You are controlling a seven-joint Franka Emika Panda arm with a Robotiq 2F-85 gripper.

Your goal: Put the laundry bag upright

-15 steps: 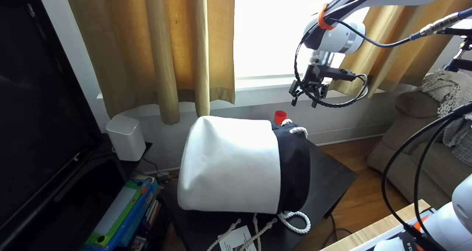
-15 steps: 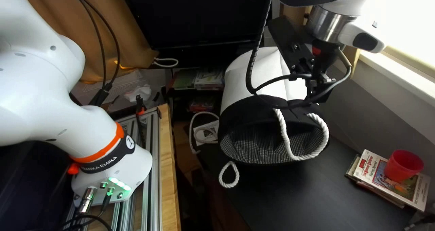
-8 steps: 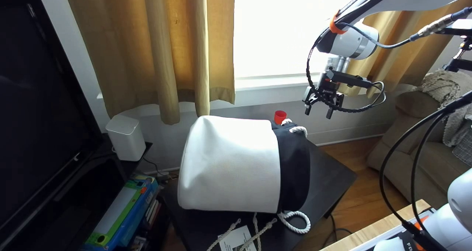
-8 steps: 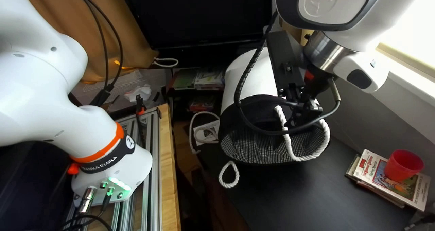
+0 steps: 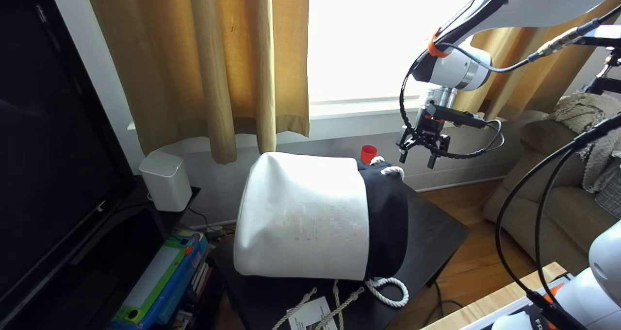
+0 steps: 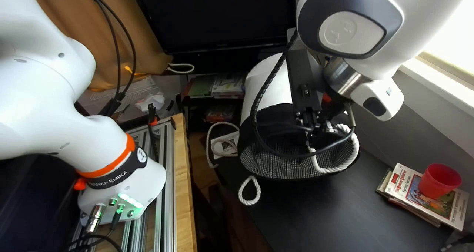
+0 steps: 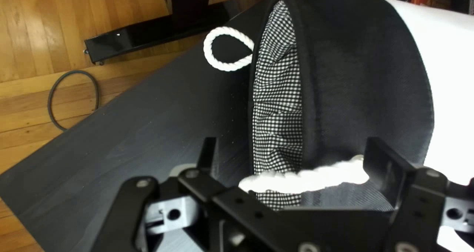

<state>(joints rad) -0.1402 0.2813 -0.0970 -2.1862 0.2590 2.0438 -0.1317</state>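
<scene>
The laundry bag [image 5: 310, 216] lies on its side on the black bench [image 5: 434, 223]. The claw [image 5: 417, 158] hangs near the bag's mouth [image 6: 274, 163], spread wide, with nothing in its grip. The bag looks light and floppy, so it should lift easily but may sag or slide. I think the best place to hold is the white rope handle [image 7: 303, 180] that droops over the mouth, or else the black band [image 7: 366, 78].

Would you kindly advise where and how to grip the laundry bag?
Probably the upper rope handle, from above, with the tool turned to close across it: the laundry bag lies on its side, leaving that slim loop draped over its mouth.
</scene>
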